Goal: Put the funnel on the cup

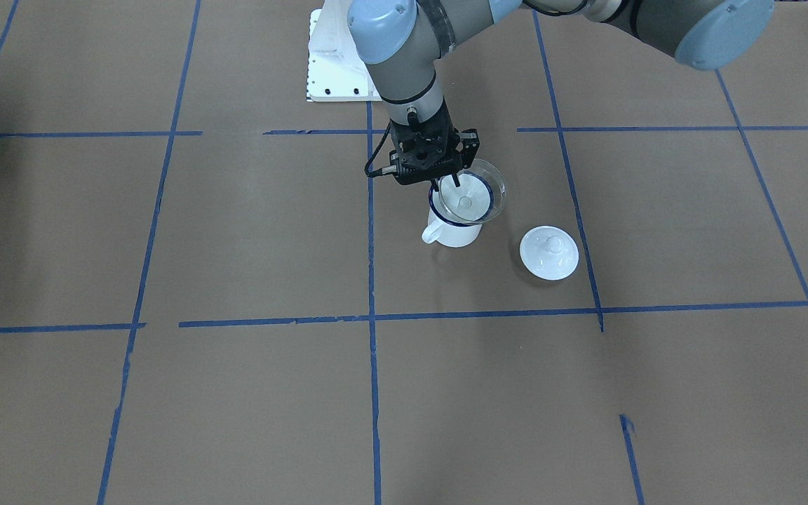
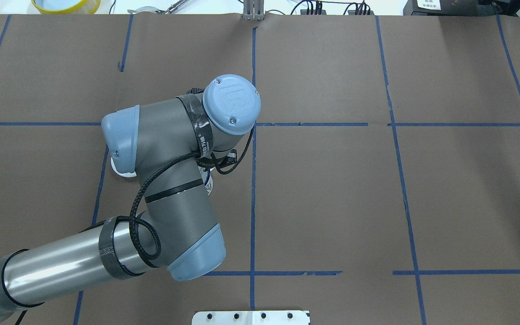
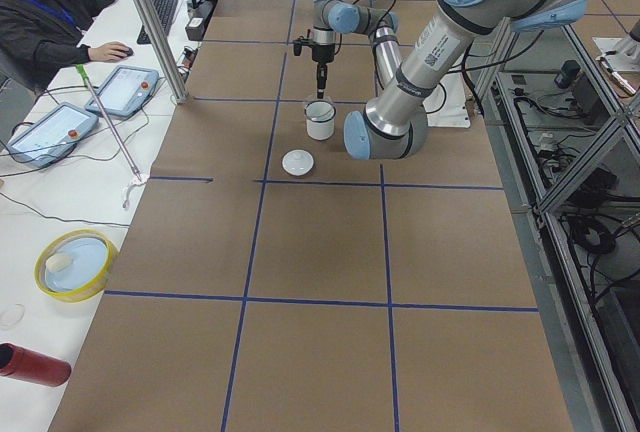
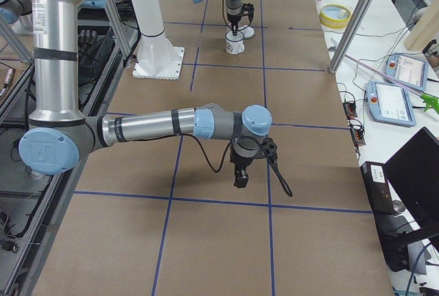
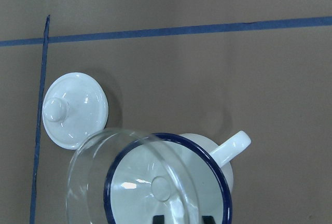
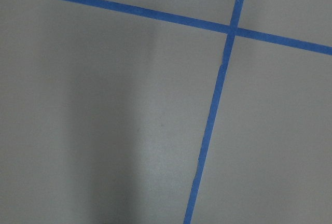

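Observation:
The white enamel cup (image 1: 454, 235) with a dark blue rim stands on the brown table, its handle toward the front-facing view's left. My left gripper (image 1: 454, 181) is opening at the rim of the clear funnel (image 1: 475, 193) and letting go of it, tilted, in the cup's mouth. In the left wrist view the funnel (image 5: 158, 187) points its spout inside the cup's rim (image 5: 220, 175), while its wide mouth overhangs toward the lid. My arm hides both in the overhead view. My right gripper (image 4: 240, 173) hangs over bare table far from the cup; I cannot tell whether it is open or shut.
A round white lid with a knob (image 1: 549, 252) lies on the table next to the cup, also in the left wrist view (image 5: 75, 110). The white robot base plate (image 1: 334, 66) is behind. A yellow bowl (image 3: 75, 264), a red bottle (image 3: 30, 364) and an operator (image 3: 50, 12) are off the table's side.

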Controlling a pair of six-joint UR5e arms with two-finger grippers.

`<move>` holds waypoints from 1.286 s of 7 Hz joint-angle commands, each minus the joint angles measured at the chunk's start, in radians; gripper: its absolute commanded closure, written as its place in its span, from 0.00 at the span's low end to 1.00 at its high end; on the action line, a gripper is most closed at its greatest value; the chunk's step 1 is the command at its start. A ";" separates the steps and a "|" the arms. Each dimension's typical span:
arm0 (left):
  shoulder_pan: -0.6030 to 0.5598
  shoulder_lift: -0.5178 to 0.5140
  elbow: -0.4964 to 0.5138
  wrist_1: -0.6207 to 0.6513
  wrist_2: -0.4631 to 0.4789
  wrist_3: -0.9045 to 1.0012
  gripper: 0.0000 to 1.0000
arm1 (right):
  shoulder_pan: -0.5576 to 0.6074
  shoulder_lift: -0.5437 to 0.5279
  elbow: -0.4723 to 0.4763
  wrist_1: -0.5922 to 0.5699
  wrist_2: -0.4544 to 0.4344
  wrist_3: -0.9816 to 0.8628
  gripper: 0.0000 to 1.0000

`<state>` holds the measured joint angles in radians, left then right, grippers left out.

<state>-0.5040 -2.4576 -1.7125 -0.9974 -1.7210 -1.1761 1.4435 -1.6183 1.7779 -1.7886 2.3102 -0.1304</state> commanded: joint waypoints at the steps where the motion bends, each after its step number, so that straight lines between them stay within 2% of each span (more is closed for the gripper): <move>1: -0.001 0.003 -0.007 -0.009 0.000 -0.002 0.00 | 0.000 0.000 0.000 0.000 0.000 0.000 0.00; 2: -0.002 0.003 -0.021 -0.009 0.000 0.007 0.00 | 0.000 0.000 0.000 0.000 0.000 0.000 0.00; 3: -0.026 0.017 -0.089 -0.023 0.000 0.007 0.00 | 0.000 0.000 0.000 0.000 0.000 0.000 0.00; 5: -0.173 0.063 -0.133 -0.132 -0.014 0.013 0.00 | 0.000 0.000 0.000 0.000 0.000 0.000 0.00; 6: -0.244 0.133 -0.165 -0.232 -0.028 0.032 0.00 | 0.000 0.000 0.000 0.000 0.000 0.000 0.00; 8: -0.418 0.295 -0.167 -0.402 -0.168 0.227 0.00 | 0.000 0.000 0.000 0.000 0.000 0.000 0.00; 9: -0.509 0.361 -0.156 -0.443 -0.217 0.345 0.00 | 0.000 0.000 0.000 0.000 0.000 0.000 0.00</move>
<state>-0.9027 -2.1827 -1.8749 -1.3705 -1.8712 -0.9615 1.4435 -1.6184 1.7778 -1.7887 2.3101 -0.1304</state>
